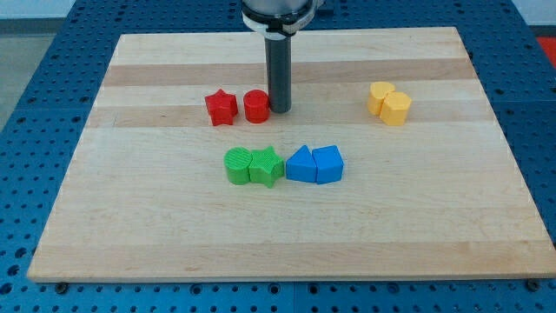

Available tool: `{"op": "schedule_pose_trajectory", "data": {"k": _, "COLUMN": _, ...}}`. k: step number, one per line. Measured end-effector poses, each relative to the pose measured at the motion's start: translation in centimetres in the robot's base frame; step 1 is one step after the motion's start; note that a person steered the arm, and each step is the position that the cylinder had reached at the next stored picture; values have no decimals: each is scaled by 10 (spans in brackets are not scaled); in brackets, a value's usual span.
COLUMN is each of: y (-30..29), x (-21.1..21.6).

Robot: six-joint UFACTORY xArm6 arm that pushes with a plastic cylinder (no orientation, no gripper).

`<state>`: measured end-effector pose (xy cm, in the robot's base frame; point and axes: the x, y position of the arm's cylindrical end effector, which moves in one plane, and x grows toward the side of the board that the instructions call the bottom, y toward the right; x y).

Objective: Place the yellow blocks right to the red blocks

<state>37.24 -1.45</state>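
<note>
A red star block (221, 107) and a red round block (256, 106) sit side by side left of the board's middle. My tip (280, 108) stands just right of the red round block, touching or nearly touching it. Two yellow blocks sit pressed together far to the view's right: a rear yellow block (380, 96) and a front yellow hexagonal block (396, 109). The tip is well left of the yellow blocks.
A green round block (238, 165) and a green star block (267, 166) sit below the red ones. Two blue blocks (301, 163) (328, 163) lie right of them. The wooden board (130, 226) rests on a blue perforated table.
</note>
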Motion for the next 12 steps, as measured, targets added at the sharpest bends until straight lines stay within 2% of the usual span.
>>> {"op": "schedule_pose_trajectory", "data": {"k": 3, "y": -1, "x": 3}}
{"op": "schedule_pose_trajectory", "data": {"k": 7, "y": 145, "x": 43}}
{"op": "schedule_pose_trajectory", "data": {"k": 9, "y": 217, "x": 45}}
{"op": "schedule_pose_trajectory", "data": {"k": 10, "y": 243, "x": 34}}
{"op": "schedule_pose_trajectory", "data": {"k": 12, "y": 232, "x": 12}}
